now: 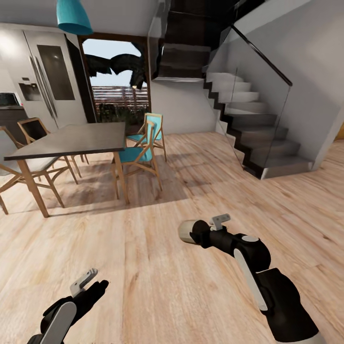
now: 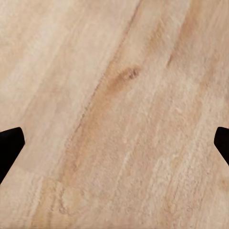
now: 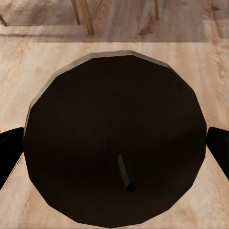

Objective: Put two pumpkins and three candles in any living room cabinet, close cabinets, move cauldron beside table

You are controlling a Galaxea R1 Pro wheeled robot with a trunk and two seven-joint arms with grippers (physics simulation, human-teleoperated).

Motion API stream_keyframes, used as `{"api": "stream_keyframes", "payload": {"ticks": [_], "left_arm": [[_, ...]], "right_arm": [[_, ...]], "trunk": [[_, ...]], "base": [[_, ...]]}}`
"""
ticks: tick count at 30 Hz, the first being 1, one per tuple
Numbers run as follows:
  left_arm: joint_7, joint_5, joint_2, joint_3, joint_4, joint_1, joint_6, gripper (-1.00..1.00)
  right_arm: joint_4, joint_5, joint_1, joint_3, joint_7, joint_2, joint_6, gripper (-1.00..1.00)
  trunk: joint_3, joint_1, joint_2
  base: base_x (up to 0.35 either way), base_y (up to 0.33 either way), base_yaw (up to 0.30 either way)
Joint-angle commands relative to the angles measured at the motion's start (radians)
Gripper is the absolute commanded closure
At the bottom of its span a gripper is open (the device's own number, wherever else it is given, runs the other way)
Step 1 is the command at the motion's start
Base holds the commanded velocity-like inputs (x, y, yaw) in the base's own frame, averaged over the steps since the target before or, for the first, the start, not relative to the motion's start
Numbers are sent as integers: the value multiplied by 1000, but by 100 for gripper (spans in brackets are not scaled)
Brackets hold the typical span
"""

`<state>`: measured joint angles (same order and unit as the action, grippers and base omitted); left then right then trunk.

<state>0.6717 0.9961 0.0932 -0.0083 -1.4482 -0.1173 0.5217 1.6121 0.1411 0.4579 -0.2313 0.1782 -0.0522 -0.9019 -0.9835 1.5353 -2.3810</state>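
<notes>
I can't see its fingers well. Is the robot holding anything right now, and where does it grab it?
The right gripper holds a candle by its round sides, one of the fingers on each side, wick end facing the wrist camera. The left gripper is open, holding nothing.

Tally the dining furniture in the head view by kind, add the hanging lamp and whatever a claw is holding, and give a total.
Dining table: 1
Chairs: 4 (2 with teal seats, 2 on the table's other side)
Teal pendant lamp: 1
Candle, in the right claw: 1
Total: 7
</notes>
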Motion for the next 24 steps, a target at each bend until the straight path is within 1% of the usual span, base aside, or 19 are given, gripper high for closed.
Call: {"api": "stream_keyframes", "payload": {"ticks": [1,7,11,14,19,24], "left_arm": [[7,8,1,-1,3,-1,-8,-100],[6,7,2,-3,14,-1,-27,-100],[6,7,2,-4,16,-1,-28,-100],[6,7,2,-4,17,-1,-29,-100],[6,7,2,-4,17,-1,-29,-100],[6,8,2,-5,17,-1,-28,-100]], "right_arm": [[1,8,0,-1,-2,0,-5,100],[1,8,0,-7,-2,1,-5,100],[0,5,0,-36,-2,0,-5,100],[0,4,0,-46,-2,0,-5,100],[1,3,-1,-50,-2,0,-5,100],[2,3,-13,-54,-2,0,-5,100]], "trunk": [[2,-4,7],[21,-27,49],[34,-42,77],[43,-54,98],[59,-73,133],[74,-92,168]], "base": [[0,0,289],[0,0,289],[0,0,289],[0,0,289],[0,0,289],[0,0,289]]}}
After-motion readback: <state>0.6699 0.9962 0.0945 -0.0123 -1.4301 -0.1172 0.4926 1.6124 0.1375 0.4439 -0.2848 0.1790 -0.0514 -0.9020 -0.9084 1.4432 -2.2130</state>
